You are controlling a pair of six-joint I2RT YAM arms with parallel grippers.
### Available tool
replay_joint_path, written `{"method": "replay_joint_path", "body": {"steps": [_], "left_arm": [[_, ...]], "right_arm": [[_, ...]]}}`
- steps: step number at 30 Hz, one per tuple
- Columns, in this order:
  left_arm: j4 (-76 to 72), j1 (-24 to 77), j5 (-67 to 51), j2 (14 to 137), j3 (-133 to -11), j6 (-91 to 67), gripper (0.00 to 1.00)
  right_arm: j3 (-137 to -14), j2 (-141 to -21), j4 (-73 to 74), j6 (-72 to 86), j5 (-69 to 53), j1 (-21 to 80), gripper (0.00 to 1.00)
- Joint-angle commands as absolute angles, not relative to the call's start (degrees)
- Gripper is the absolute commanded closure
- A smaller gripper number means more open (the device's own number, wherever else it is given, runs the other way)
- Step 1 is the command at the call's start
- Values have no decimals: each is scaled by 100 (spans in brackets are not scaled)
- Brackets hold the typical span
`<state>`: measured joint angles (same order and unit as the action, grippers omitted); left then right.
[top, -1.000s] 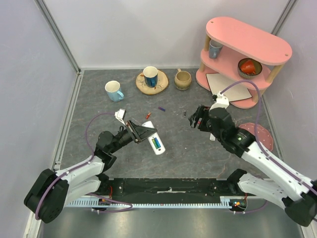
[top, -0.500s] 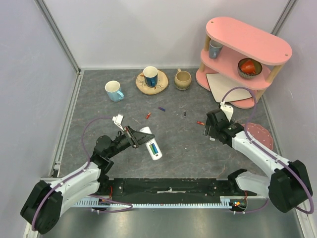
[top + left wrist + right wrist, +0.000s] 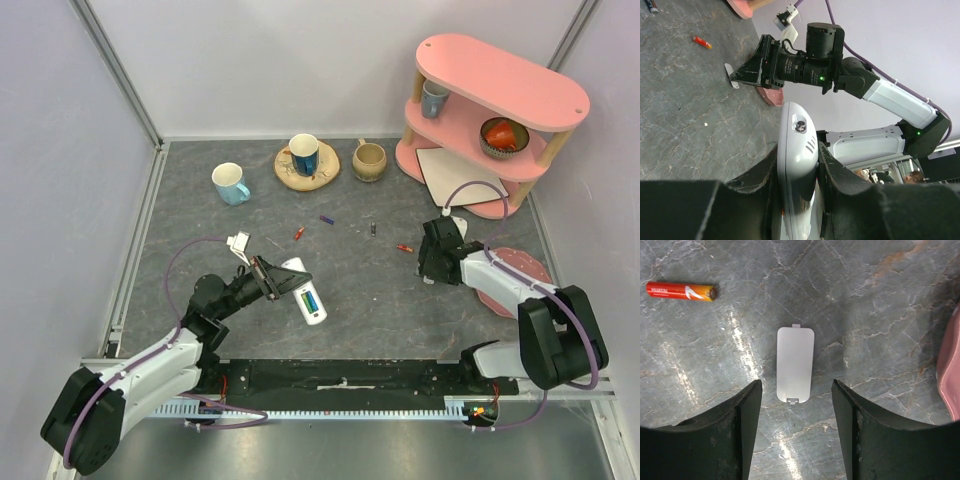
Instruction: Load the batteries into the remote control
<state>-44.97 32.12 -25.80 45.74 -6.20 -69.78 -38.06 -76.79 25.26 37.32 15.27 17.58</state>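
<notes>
Right end effector (image 3: 796, 385) lowered, spread above cover (image 3: 795, 364)

Glossy plastic remote control (image 3: 796, 150), matt stone-look table (image 3: 880, 290)

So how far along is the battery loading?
Done: the flat white plastic battery cover is off; the slot shows something blue-green, possibly a battery. In hand: the left gripper clamps the slim white remote control; the open right gripper hovers over the cover. Left: two red batteries, a blue-purple battery and a dark grey battery lie loose.
</notes>
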Motion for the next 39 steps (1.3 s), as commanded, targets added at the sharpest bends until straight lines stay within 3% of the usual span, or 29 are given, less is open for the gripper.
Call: {"method": "replay_joint_path", "body": {"steps": [1,25,31,39], "left_arm": [[-4658,3190,-2646,4588,-712,-6759,98],[-4878,3191,-2716,5071,-809,-6812,98],[-4860,3190,-2725,5089,-844,-6820,98],[-4878,3190,-2751,5133,-861,-6847,98]], "right_arm": [[-3885,-7760,2136,3507,1310,1723,35],[-3542,-8086,1995,3639,950,1723,48],[-3524,-7972,2083,3709,800,1714,44],[-3481,-7866,2268,3683,660,1723,48]]}}
